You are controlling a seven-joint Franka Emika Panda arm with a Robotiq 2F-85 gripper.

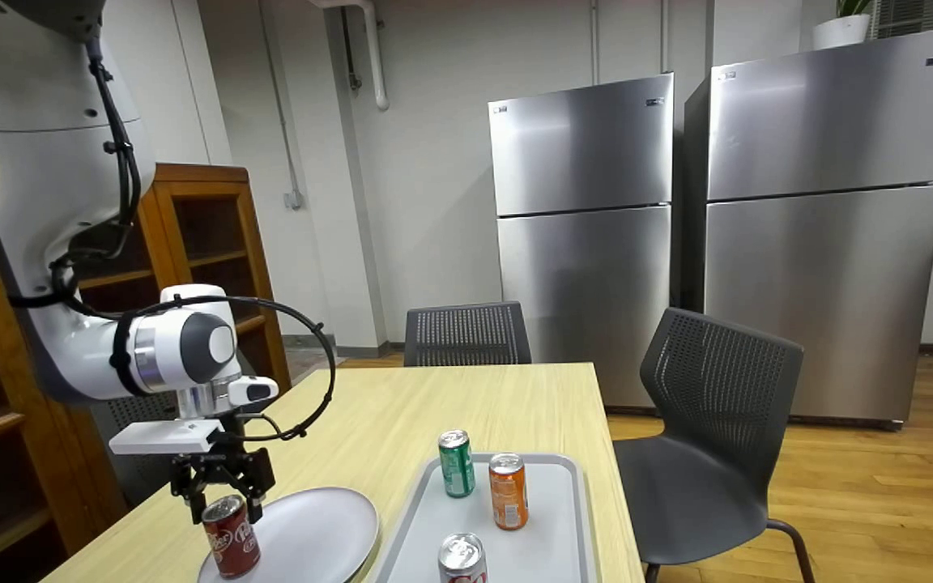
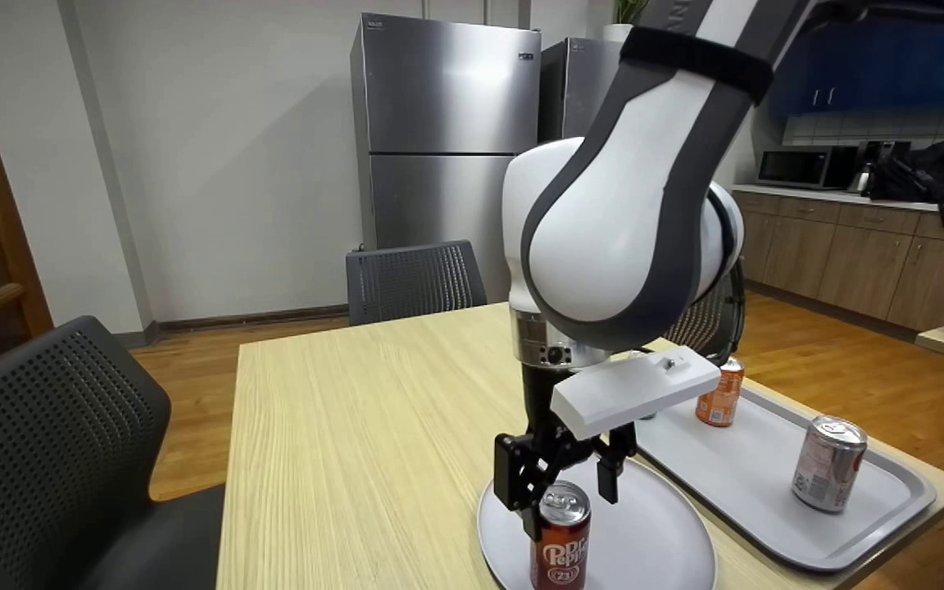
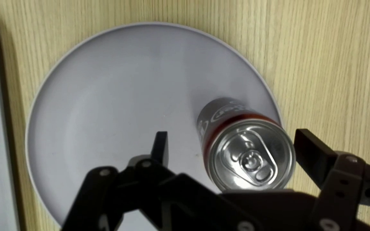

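The gripper is holding its jaws apart, a Dr Pepper can standing between them on the plate. Beside the plate, a tray is lying on the wood-grained table; beyond the plate, refrigerators are standing.

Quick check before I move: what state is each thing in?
Plate: flat on the table
Dr Pepper can: upright on plate, seemingly unopened
Gripper: open, that can between its fingers
Tray: flat on the table
Green can: upright on tray
Orange can: upright on tray
Silver can: upright on tray
Refrigerators: doors closed
Microwave: door looks closed
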